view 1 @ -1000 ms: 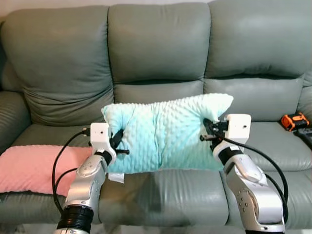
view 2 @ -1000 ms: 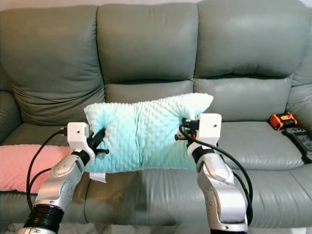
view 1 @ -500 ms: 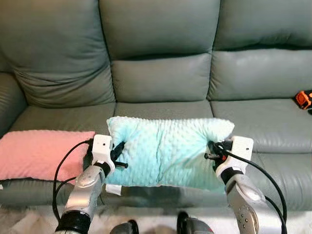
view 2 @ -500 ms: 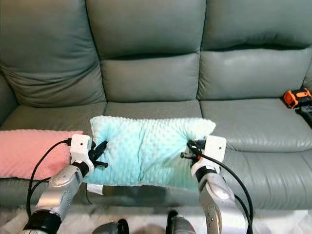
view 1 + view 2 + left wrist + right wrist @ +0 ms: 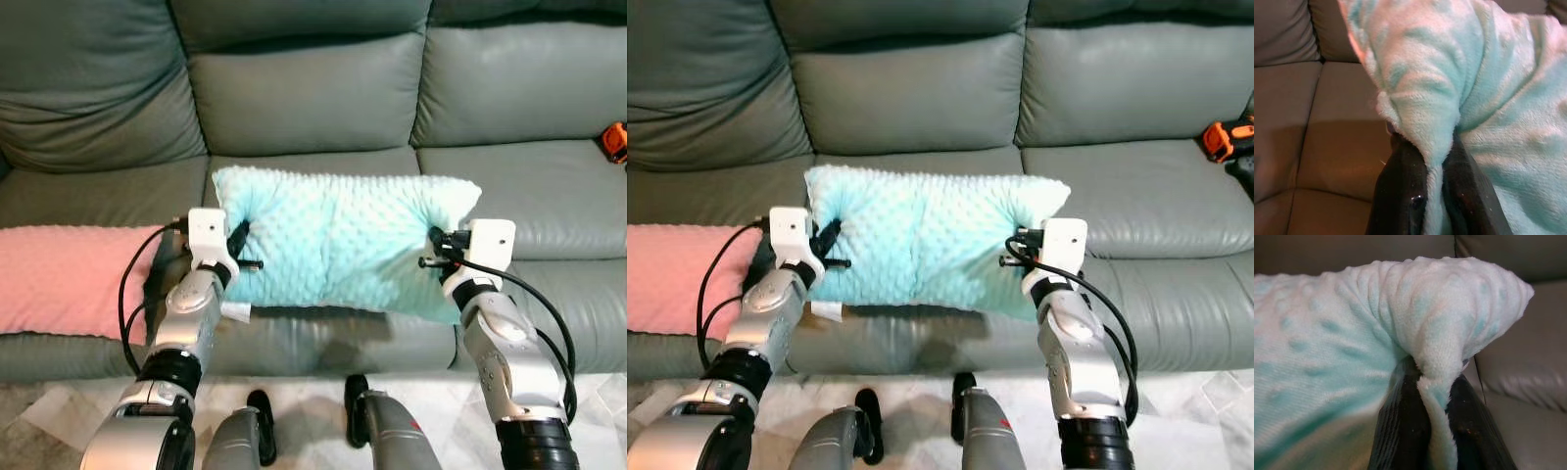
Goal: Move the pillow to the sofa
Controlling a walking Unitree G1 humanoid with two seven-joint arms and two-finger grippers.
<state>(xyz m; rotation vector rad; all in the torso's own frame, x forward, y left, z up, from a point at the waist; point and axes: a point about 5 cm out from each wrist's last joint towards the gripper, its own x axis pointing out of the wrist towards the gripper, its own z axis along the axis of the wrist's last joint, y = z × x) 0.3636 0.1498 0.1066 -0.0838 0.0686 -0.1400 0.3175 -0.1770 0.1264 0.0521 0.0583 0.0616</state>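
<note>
We hold the mint, dimpled pillow [image 5: 338, 240] stretched between our two grippers, over the front part of the sofa's [image 5: 294, 93] middle seat cushion; whether its underside touches the seat we cannot tell. Our left gripper [image 5: 238, 262] is pinched on the pillow's left edge, a fold of plush squeezed between its black fingers [image 5: 1400, 196]. Our right gripper [image 5: 432, 257] pinches the right edge the same way, fingers [image 5: 1405, 431] pressed on a ridge of fabric. A small white tag [image 5: 235, 311] hangs below the pillow's left corner; no writing can be read on it. Behind the pillow the grey-green seat lies open up to the backrest. A pink cushion [image 5: 69, 279] covers the left seat, near our left arm. An orange tool [image 5: 615, 142] lies at the far right, well apart.
</note>
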